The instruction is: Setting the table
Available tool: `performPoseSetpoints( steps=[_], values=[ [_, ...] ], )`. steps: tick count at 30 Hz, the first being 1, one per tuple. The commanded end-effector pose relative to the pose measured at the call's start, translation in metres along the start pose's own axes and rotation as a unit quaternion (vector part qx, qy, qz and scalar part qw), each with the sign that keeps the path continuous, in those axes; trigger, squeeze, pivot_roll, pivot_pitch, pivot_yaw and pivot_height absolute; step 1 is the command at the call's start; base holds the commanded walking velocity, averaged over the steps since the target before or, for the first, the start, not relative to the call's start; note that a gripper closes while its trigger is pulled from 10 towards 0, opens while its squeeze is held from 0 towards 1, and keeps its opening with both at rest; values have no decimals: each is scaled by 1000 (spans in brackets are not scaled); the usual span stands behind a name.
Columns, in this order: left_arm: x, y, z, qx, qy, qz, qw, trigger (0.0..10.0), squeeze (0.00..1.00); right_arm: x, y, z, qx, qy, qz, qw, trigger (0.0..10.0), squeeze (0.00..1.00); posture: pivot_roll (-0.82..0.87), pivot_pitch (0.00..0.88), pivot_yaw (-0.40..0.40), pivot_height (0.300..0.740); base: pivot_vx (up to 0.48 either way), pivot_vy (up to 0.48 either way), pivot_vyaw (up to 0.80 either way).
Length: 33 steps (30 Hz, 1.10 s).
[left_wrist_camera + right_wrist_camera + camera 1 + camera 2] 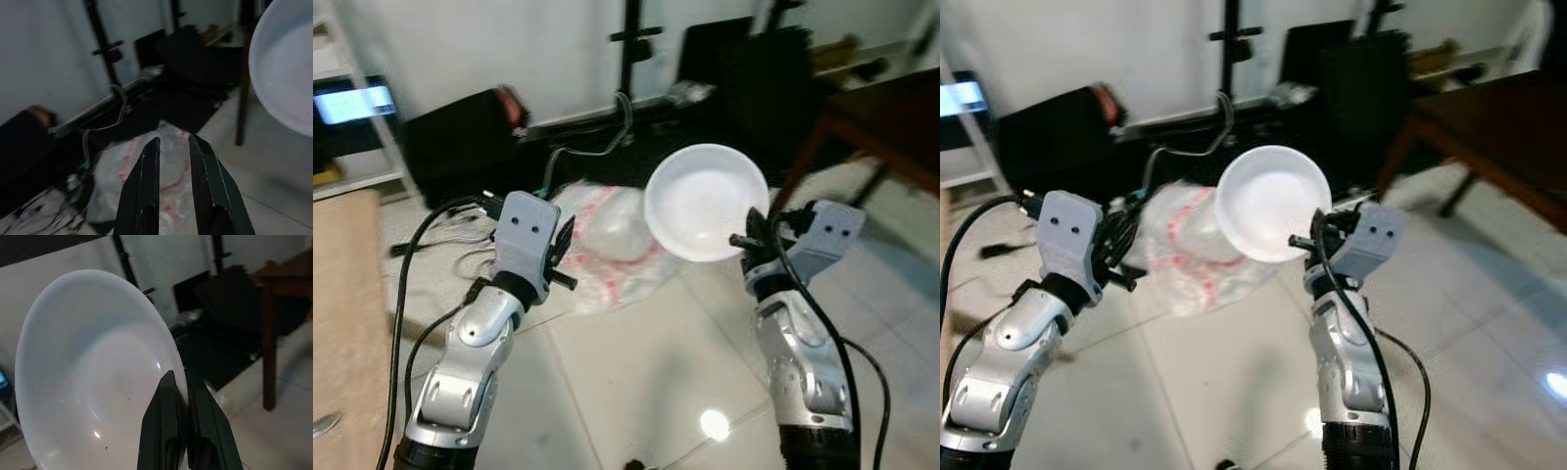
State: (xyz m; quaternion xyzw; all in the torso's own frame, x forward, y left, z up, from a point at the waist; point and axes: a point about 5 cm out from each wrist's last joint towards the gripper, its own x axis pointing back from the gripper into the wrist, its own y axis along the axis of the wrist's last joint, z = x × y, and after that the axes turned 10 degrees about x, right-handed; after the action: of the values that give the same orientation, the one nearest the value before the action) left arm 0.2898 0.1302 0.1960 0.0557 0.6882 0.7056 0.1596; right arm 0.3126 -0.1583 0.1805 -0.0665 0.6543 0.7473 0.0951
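**Right tool holds white bowl aloft; left tool empty**

The right tool (751, 241) is raised in front of the robot with its two black fingers (168, 431) pinched tight on the rim of a white bowl (707, 201). One finger lies inside the rim, the other behind it. The bowl is tilted on edge, its hollow facing the camera, and is carried in the air above the tiled floor (636, 382) — it touches nothing but the fingers. Its inside appears bare apart from a few tiny dark specks seen in the right wrist view.

The left tool (172, 147) is raised to about the same height, beside the bowl but apart from it. Its fingers stand narrowly parted with nothing between them.

Below and beyond both tools, a clear plastic bag (607, 240) with red markings lies crumpled on the floor, near loose black cables (450, 230). Dark cases and a black stand (631, 49) line the white wall behind. A dark wooden bench (1489, 122) stands to the robot's right — well apart from the bowl. The edge of a light wooden bench (347, 323) shows at the robot's left.
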Motion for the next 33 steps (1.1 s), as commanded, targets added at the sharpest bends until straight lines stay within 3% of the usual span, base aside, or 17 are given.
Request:
performPoseSetpoints(
  steps=[1,33],
  values=[
    [0,-4,0,2,0,8,1000,10000,0,1,-2,0,-3,0,4,1000,10000,0,18,38,63,740,0,0,-800],
    [-2,1,-7,22,-20,-6,1000,10000,0,2,-2,0,-4,-4,6,1000,10000,0,15,47,67,740,0,0,-800]
  ],
)
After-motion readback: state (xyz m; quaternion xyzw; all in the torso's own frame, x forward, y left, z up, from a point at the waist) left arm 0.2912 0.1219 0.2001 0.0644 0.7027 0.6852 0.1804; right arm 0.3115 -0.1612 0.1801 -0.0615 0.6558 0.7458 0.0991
